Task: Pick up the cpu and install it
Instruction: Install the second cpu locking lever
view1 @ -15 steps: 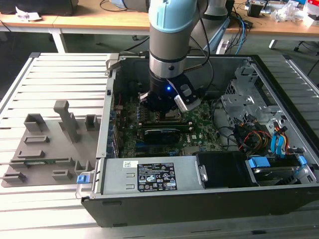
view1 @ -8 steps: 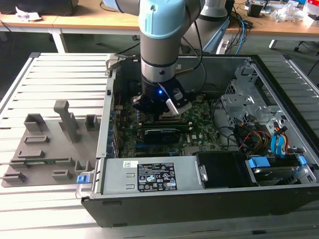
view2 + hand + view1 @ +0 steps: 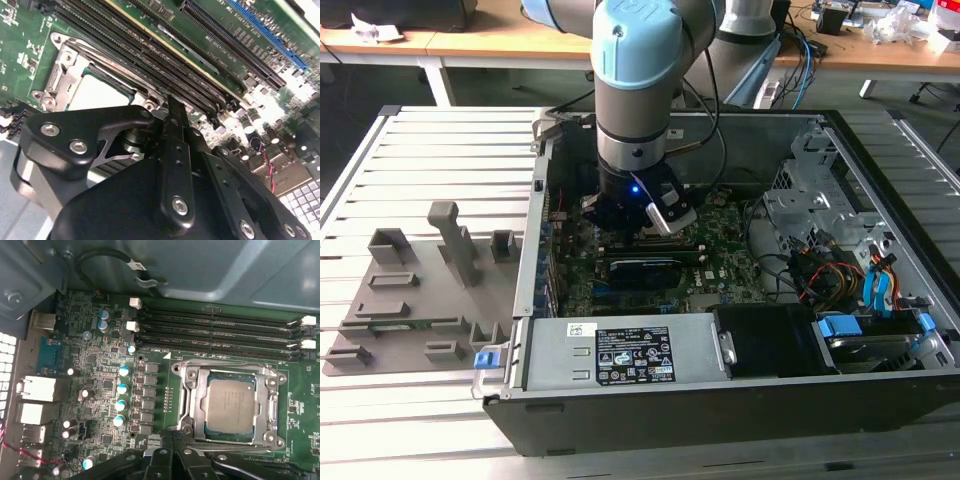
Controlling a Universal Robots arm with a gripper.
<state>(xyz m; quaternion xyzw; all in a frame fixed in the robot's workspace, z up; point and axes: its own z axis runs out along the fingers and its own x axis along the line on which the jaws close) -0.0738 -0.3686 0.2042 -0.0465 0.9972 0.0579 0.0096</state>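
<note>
Sitting flat in socket [image 3: 230, 407], cpu [image 3: 231, 402] looks light, stiff, fragile; you grip edges only. End effector [image 3: 170, 107] clenched, empty.

The chip [image 3: 231, 405] has a silvery-grey top and sits in a dull metal frame [image 3: 271, 410]. Around it the board [image 3: 100, 370] is dark green, dotted with pale blue-topped cylinders [image 3: 122, 389] and grey squares. The long slots [image 3: 215, 335] are black with white clips [image 3: 133, 326] at the ends. In the second wrist view the gripper [image 3: 172, 150] is matt black with silver screws, and one slot [image 3: 265, 30] is bright blue. In the exterior view the arm [image 3: 640, 90] is grey with light blue caps, the case [image 3: 720, 420] is black, the table [image 3: 430, 150] is pale ribbed metal, and the tray [image 3: 410, 300] is plain grey.
</note>
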